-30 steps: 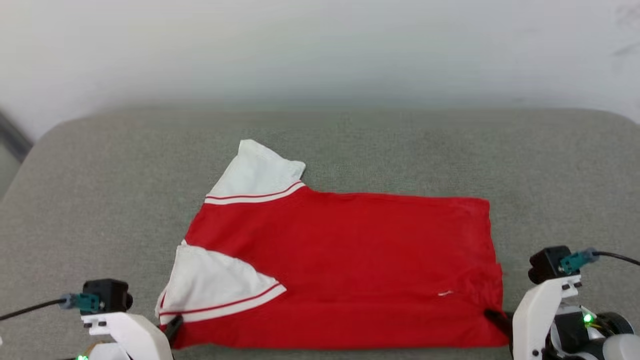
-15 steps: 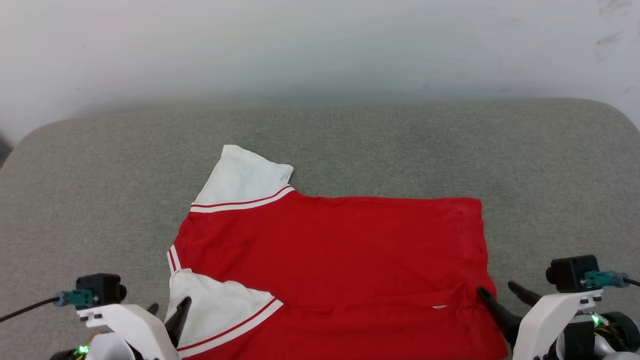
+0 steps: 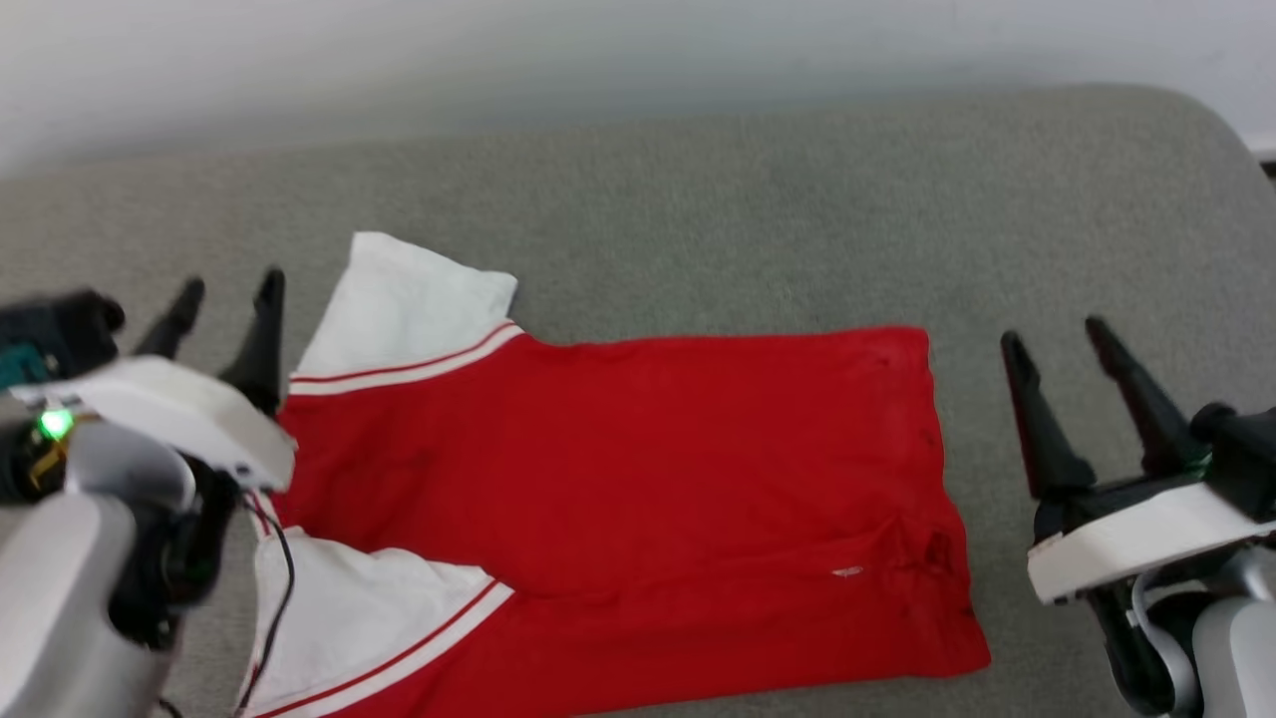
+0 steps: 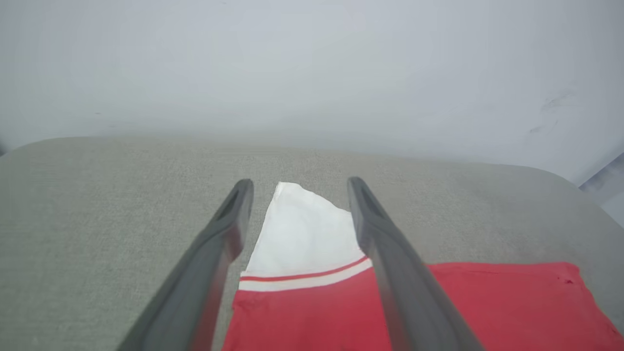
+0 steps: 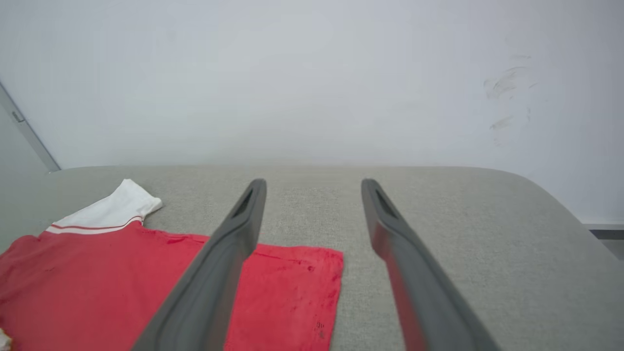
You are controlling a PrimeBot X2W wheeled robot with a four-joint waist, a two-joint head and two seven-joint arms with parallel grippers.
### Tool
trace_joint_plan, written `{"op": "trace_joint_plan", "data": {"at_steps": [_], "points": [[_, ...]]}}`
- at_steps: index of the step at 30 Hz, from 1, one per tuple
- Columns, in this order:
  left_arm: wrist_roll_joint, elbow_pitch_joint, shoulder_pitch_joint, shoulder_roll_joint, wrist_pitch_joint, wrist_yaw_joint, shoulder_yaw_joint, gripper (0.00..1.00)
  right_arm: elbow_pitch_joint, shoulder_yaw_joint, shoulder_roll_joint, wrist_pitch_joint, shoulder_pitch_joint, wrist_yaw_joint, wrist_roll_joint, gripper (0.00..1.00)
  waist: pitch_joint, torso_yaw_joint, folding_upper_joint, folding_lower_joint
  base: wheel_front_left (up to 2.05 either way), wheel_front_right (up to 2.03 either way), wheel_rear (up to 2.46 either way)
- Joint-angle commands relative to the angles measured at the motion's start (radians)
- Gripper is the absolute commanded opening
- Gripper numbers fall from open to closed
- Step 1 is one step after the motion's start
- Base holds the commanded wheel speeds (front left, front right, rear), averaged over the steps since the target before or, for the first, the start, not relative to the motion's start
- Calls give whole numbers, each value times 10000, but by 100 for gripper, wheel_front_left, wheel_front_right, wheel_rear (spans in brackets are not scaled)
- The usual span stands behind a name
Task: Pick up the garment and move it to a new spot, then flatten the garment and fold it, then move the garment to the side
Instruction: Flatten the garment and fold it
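The garment [image 3: 618, 489], a red T-shirt with white sleeves and striped trim, lies flat on the grey padded surface [image 3: 698, 219], folded lengthwise with one sleeve at the far left and another at the near left. My left gripper [image 3: 227, 304] hovers open above the shirt's left edge, fingers apart and empty; in its wrist view the far sleeve [image 4: 304, 234] shows between the fingers [image 4: 219, 253]. My right gripper [image 3: 1057, 344] stands open just right of the shirt's hem, holding nothing. The right wrist view shows the hem corner [image 5: 302, 287] between the fingers.
A pale wall [image 3: 598, 50] rises behind the padded surface. The surface's rounded right corner [image 3: 1211, 130] is close to the right arm. Bare grey padding extends beyond and to the right of the shirt.
Both grippers went from shut on the shirt's near edge to open, let it go and rose above the surface. The head camera tilted, shifting the whole picture.
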Motion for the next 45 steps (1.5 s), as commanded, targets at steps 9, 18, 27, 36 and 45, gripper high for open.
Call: {"op": "trace_joint_plan", "data": {"at_steps": [9, 18, 27, 36, 45], "points": [[-227, 961, -3312, 554, 1136, -906, 280, 100, -812, -104, 713, -1059, -1091, -7, -546, 100, 2906, -968, -1, -1, 0, 0, 0], [-981, 2675, -5285, 1643, 4910, -1802, -420, 100, -623, 61, 1029, -1315, -1277, -7, -458, 100, 3618, -1655, -1, -1, 0, 0, 0], [-1595, 3471, -5361, 2108, 7848, -1495, -1055, 100, -366, 173, 1143, -1368, -1308, -7, -244, 100, 3953, -1974, -1, -1, 0, 0, 0], [-1953, 3982, -4734, 1358, 7822, -1435, -1248, 0, -57, 384, 1020, -782, -1397, -7, 271, 100, 3945, -1956, -1, -1, 0, 0, 0], [-1678, 3985, -5423, 1007, 6392, -1827, -935, 0, 863, 530, 369, 1808, -2316, -7, 1787, 100, 3412, -1291, -1, -1, 0, 0, 0]]}}
